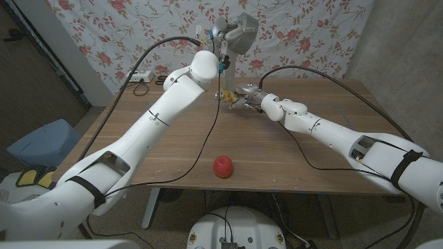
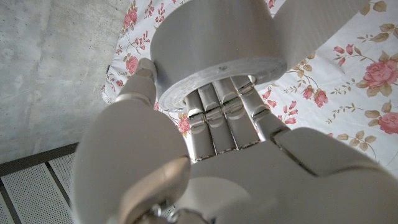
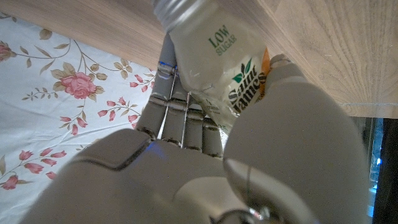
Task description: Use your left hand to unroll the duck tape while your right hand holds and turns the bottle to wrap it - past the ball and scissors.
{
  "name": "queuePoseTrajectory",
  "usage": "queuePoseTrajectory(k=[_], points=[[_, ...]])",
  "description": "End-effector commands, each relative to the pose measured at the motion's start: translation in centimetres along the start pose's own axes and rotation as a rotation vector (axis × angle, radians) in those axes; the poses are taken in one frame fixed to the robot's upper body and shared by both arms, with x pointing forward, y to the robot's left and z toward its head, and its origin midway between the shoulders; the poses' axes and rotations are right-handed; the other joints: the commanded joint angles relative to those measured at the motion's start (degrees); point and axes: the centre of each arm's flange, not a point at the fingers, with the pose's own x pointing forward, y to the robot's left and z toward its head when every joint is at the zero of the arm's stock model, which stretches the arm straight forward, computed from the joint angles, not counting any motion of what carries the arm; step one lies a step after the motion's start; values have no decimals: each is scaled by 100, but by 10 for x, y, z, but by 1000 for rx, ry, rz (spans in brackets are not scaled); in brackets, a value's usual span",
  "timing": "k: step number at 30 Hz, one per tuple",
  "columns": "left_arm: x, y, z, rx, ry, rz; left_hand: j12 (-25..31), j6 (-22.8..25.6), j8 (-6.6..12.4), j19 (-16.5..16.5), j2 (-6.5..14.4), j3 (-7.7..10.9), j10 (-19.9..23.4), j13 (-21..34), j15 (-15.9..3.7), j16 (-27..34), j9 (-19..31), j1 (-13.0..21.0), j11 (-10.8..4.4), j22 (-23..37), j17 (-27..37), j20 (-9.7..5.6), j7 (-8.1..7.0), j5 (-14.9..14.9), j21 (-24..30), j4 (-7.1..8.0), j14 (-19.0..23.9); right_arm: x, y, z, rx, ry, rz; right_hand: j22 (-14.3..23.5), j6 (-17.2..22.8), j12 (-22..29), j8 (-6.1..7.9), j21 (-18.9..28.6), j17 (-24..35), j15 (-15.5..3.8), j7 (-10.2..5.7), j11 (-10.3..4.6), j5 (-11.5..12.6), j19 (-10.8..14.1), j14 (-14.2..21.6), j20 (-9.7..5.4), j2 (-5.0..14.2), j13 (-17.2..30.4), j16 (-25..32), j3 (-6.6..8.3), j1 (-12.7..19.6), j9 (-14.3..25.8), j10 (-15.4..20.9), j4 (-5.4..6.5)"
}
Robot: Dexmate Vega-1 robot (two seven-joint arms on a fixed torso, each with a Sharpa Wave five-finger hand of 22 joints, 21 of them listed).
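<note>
**Tape roll raised, bottle gripped near the far edge**

Left hand (image 1: 232, 33): raised above the table's far edge, against the flowered backdrop (image 1: 304, 31). In the left wrist view its fingers (image 2: 217, 115) pass through the core of one roll of grey duct tape (image 2: 214, 46) and the thumb lies against the roll's outer wall; the hand is grasping the roll. A strip of tape (image 1: 226, 66) hangs down from the roll toward the bottle.

Right hand (image 1: 250, 98): low over the table (image 1: 332, 159), near the middle of the far edge. In the right wrist view it is clasped round one pale bottle (image 3: 217, 59) with a silver cap, its label reading "LOW SUGAR". In the head view the bottle (image 1: 231, 96) is small and partly hidden by the fingers; whether it touches the wood cannot be told.

Count on the table: one red ball (image 1: 223, 166), alone near the middle of the near edge, well apart from both hands. One tape roll, one bottle.

Open room: the stretch between the ball and the bottle is bare wood, crossed only by a black cable (image 1: 208, 149) hanging from the left arm. The right half of the table carries only the right arm. A white box (image 1: 142, 77) with a cable sits at the far left corner.
</note>
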Motion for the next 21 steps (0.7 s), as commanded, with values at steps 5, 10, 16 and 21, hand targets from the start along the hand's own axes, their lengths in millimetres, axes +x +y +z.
queuePoseTrajectory(k=[5,10,16,21], points=[[-34,19,18,160,29,51,-48,169,-23,-16,1126,11,814,-12,-497,-27,0,1171,-804,-12,-3,38,163,-17,81,-3,248,2,-8,0,1,-4,-17,-5,1768,-30,18,37,33,-2253,-1435,-1407,47,-455,1775,-1366,1342,24,-8,6,1323,34,1466,17],[-33,18,14,113,43,-4,-84,176,-43,-22,1121,6,807,-51,-495,-43,-8,1170,-820,-22,-8,30,158,-21,109,5,242,3,-9,0,0,-11,-11,-7,1765,-38,14,46,36,-2255,-1448,-1415,48,-464,1767,-1368,1336,29,-18,3,1329,36,1468,15],[-25,7,4,105,29,-18,-112,176,-64,-22,1121,5,817,-90,-495,-61,-17,1173,-820,-33,-21,16,151,-24,137,10,240,2,-9,0,7,-18,-14,-11,1767,-54,13,57,42,-2248,-1458,-1419,50,-478,1760,-1367,1336,37,-29,-5,1325,38,1458,24],[-14,-16,-10,43,-5,-5,-157,144,-104,-61,1120,1,798,-132,-496,-91,-27,1169,-841,-46,-41,-31,128,-26,159,19,226,2,-10,0,2,-14,-22,-13,1766,-62,11,66,47,-2250,-1462,-1407,51,-485,1763,-1369,1342,41,-33,-8,1322,39,1459,32]])
